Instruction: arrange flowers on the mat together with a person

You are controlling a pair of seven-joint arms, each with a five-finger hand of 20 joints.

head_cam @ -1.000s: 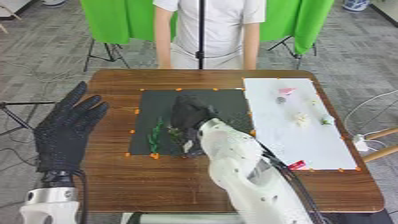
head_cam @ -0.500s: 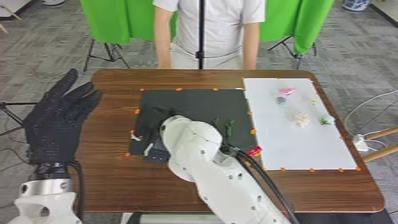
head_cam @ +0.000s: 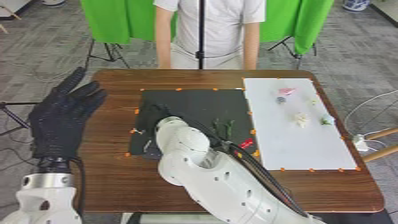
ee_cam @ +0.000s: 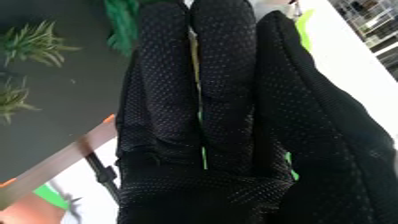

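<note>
Some greenery [head_cam: 229, 131] lies near the right edge of the black mat [head_cam: 200, 100].

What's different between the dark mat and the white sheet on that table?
The dark mat is wider and shorter, while the white sheet is narrower and longer. The mat holds green sprigs; the sheet holds a pink flower and a pale one. The robot's right arm reaches over the mat, not the sheet. Both lie flat on the brown table.
</note>
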